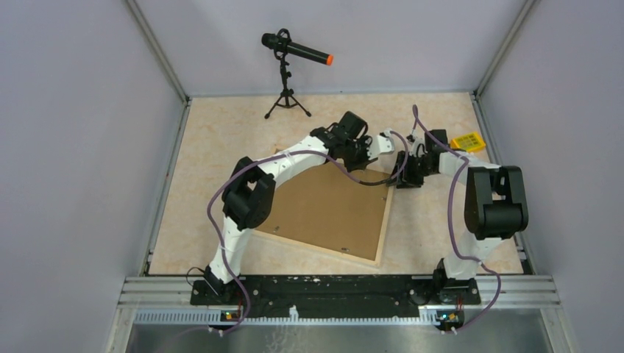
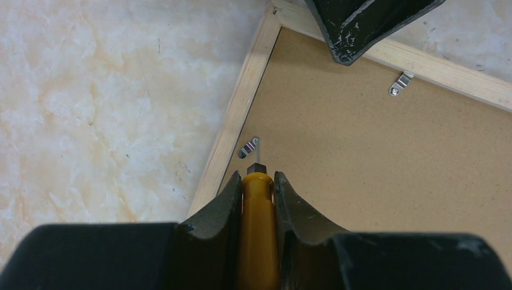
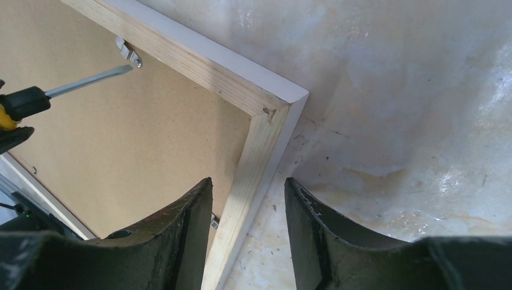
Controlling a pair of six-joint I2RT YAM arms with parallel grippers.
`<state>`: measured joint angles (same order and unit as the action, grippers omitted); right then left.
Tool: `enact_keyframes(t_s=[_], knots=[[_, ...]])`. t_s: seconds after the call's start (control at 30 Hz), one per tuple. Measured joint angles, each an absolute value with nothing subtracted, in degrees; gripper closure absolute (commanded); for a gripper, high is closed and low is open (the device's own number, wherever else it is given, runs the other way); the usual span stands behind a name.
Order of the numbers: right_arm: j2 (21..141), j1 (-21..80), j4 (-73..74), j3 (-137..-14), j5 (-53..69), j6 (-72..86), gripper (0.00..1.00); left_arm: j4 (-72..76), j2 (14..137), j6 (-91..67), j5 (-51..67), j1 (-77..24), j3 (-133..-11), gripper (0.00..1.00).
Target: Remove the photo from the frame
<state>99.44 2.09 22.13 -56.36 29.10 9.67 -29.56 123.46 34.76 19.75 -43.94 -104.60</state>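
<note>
Left gripper (image 2: pixel 258 181) fingers are closed narrowly on the yellow handle of a screwdriver (image 2: pixel 258 229). Its blade tip sits at a small metal retaining clip (image 2: pixel 249 148) just inside the pale wood side of the frame (image 2: pixel 232 121). The frame lies face down on the table (image 1: pixel 213 147) with the brown backing board (image 2: pixel 374 181) uppermost. A second clip (image 2: pixel 400 83) shows on the adjoining side. The photo is not visible; judged from the layout, it lies under the board inside the frame. Right gripper (image 3: pixel 247 187) straddles the frame's side rail near a corner, one finger on each side, jaws partly apart. Contact with the wood cannot be confirmed.

Step in hand, as judged: release of the retaining clips. The next move calls for turning or levering the clip clear of the board with the blade while the right gripper steadies the rail. The same applies at each remaining clip before the board can be lifted
</note>
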Motion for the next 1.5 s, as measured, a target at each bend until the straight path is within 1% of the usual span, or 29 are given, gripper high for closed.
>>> enact_keyframes(t_s=[0.67,1.23,1.4,1.5], knots=[[100.0,2.1,21.5,-56.4,30.5,10.2,0.55,-29.4,124.8,36.3,12.7,-44.3,-105.6,1.0],[100.7,2.1,21.9,-57.1,30.8,10.2,0.56,-31.7,124.9,40.1,14.0,-44.9,-105.9,1.0],[100.9,2.1,21.9,-57.3,31.0,10.3,0.59,-33.7,124.6,41.0,14.7,-45.5,-105.9,1.0],[101.1,2.1,22.0,-57.4,30.8,10.3,0.63,-34.8,124.4,41.3,15.2,-45.6,-106.1,1.0]])
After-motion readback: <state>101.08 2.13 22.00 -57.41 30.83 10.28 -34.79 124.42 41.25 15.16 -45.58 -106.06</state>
